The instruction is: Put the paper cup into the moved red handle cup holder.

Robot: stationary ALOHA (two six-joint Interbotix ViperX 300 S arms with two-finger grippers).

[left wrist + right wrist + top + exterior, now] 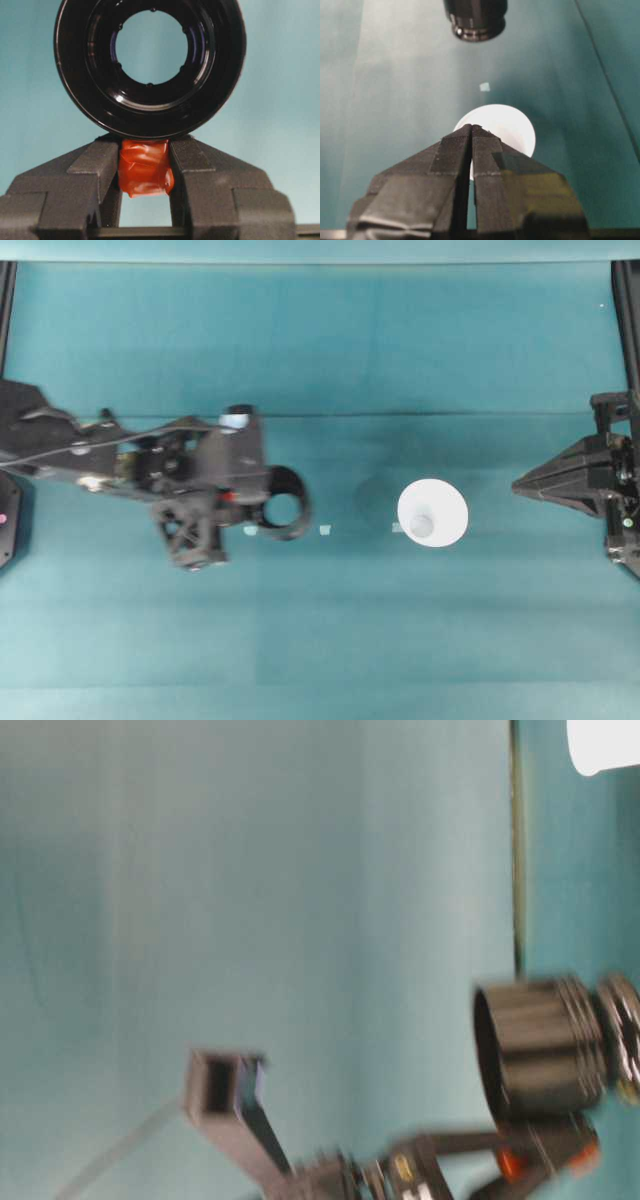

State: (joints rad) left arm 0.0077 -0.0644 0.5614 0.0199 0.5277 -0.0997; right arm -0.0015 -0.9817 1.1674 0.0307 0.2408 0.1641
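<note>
- Left gripper (250, 502) clamped on the orange-red handle (145, 174) of the red handle cup holder (283, 506), left of the table's middle in the overhead view.
- In the left wrist view, both fingers (92, 172) pressed against the sides of that handle, the glossy black ring of the holder just beyond the fingertips, teal cloth visible through its open centre.
- In the table-level view, the holder (545, 1045) seen as a ribbed black cylinder with an orange spot beside it; too blurred there to tell whether touching the table or lifted.
- Paper cup (432, 513) upright on the teal table (400, 340), right of centre, mouth up, well apart from the holder and between the two grippers.
- Right gripper (518, 486) at the far right edge of the overhead view, tips pressed together on nothing, pointed toward the cup and apart from it.
- In the right wrist view, the closed black fingers (451, 155) in front of the white cup (507, 127), with the black holder (475, 19) farther off beyond it.
- Small pale tape marks (324, 530) on the cloth between holder and cup.
</note>
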